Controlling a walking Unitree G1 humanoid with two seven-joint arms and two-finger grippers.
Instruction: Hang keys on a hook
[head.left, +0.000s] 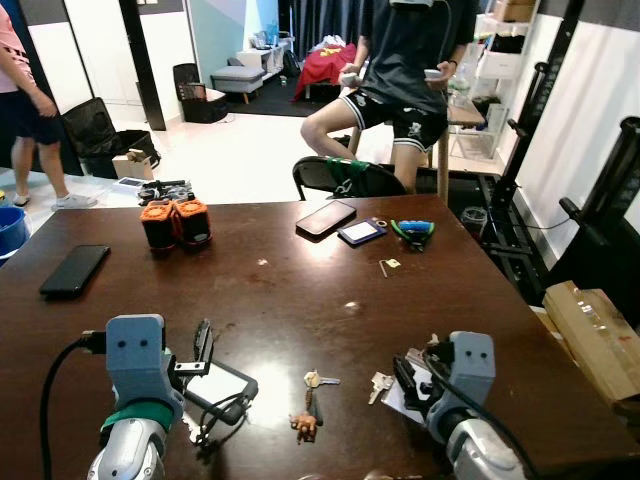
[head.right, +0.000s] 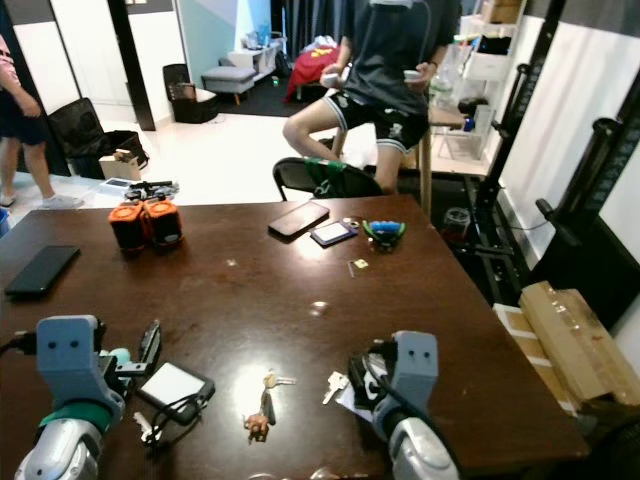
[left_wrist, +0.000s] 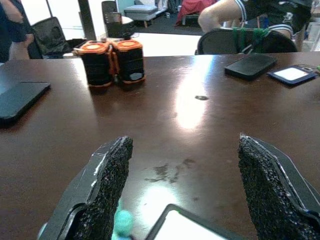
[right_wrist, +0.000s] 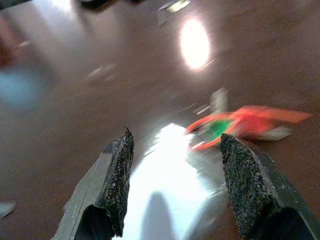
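Note:
A bunch of keys (head.left: 312, 398) with a small brown figure on it lies on the dark wooden table (head.left: 300, 300), near the front edge and between my two arms. A single loose key (head.left: 380, 384) rests just right of it. My right gripper (head.left: 408, 378) hovers low beside that key, its fingers (right_wrist: 120, 165) open over a white sheet. A blurred orange and green item (right_wrist: 235, 125) lies just ahead of them. My left gripper (head.left: 212, 385) is open, its fingers well above a flat black device with a white top (left_wrist: 185, 227).
Two orange-and-black cylinders (head.left: 175, 222) and a black phone (head.left: 75, 268) sit at the left. Further back lie another phone (head.left: 325, 218), a card holder (head.left: 362, 231) and green pliers (head.left: 413, 232). A person (head.left: 400, 80) sits beyond the table by a chair (head.left: 350, 178). A cardboard box (head.left: 600, 340) is on the right.

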